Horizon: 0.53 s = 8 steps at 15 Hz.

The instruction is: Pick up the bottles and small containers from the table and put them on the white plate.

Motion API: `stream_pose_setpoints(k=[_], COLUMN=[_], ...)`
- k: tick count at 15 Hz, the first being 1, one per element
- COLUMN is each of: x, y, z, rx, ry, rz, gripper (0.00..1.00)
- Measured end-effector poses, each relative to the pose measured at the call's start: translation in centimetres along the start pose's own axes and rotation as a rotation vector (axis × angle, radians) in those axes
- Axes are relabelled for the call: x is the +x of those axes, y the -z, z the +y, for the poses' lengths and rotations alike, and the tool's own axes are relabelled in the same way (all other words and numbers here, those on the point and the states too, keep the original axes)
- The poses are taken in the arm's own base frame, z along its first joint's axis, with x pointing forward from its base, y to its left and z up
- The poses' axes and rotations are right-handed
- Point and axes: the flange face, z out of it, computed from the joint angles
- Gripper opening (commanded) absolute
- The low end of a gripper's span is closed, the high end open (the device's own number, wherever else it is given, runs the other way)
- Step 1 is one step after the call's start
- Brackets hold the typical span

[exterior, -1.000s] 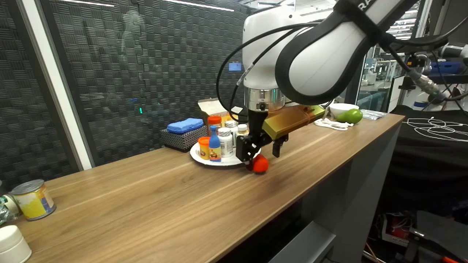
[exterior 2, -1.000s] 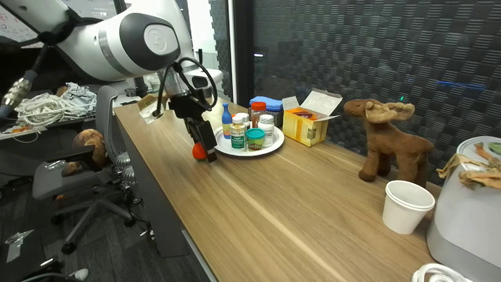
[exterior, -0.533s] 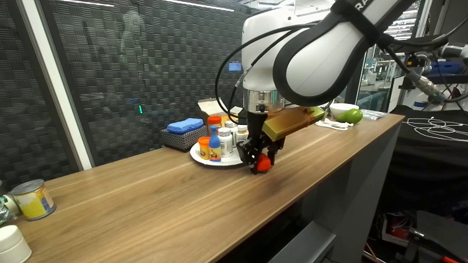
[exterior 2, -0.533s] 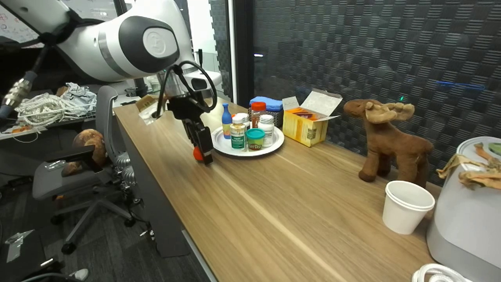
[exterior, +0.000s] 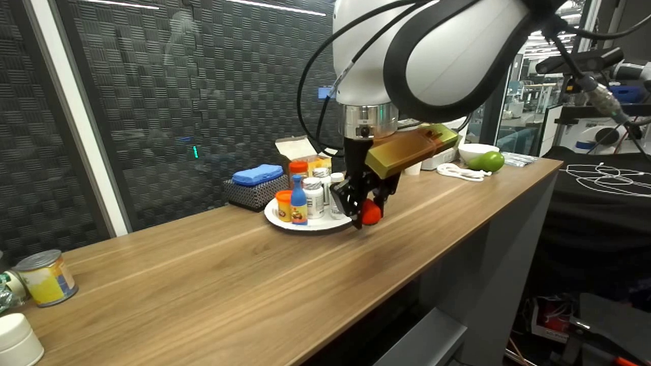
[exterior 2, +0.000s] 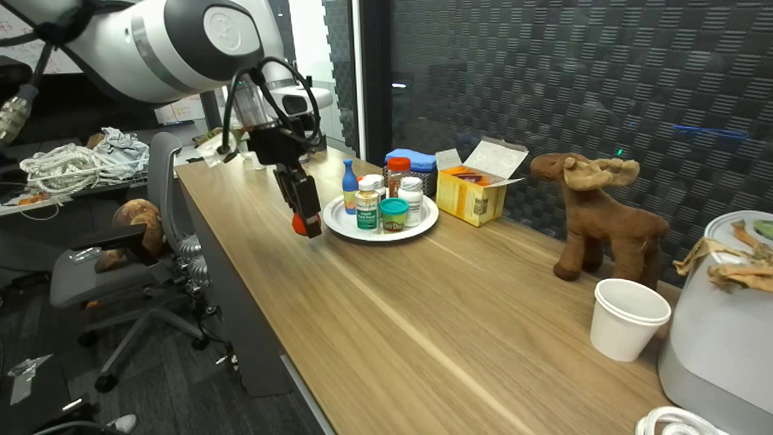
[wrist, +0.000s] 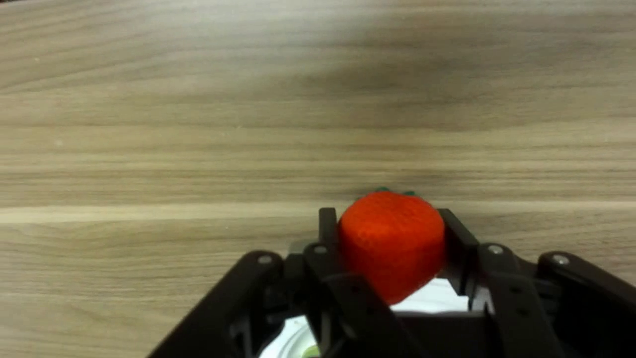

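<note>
Bottles point(exterior 2: 367, 210) and containers point(exterior 2: 394, 217) stand on the plate point(exterior 2: 339, 222), between gripper point(wrist: 389, 220) and box point(exterior 2: 470, 198)

The dark patterned wall point(exterior: 218, 96) is streaked with white glare; in the wrist view, the brown wooden tabletop point(wrist: 298, 124) is softly shadowed.

Both exterior views look slantwise along the long brown wooden table point(exterior: 229, 274) from opposite ends, sharing the round white plate point(exterior 2: 339, 223)! Wrist view: close in, looking down.

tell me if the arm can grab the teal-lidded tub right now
Probably not yet: the gripper is closed on the red piece, so it would likely need to release that first. The green-labelled bottle beside the tub might also crowd the grasp.
</note>
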Motion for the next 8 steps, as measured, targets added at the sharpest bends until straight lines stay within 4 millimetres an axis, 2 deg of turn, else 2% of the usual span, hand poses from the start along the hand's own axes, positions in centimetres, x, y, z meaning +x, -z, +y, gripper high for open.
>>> stream_pose_setpoints(k=[4, 8], x=[0.4, 1.6], y=[1.4, 1.3], z=[-1.0, -2.0], rx=[0.014, 0.037], ry=[0.015, 0.027], rz=[0.028, 0.068], gripper=[0.26, 0.26])
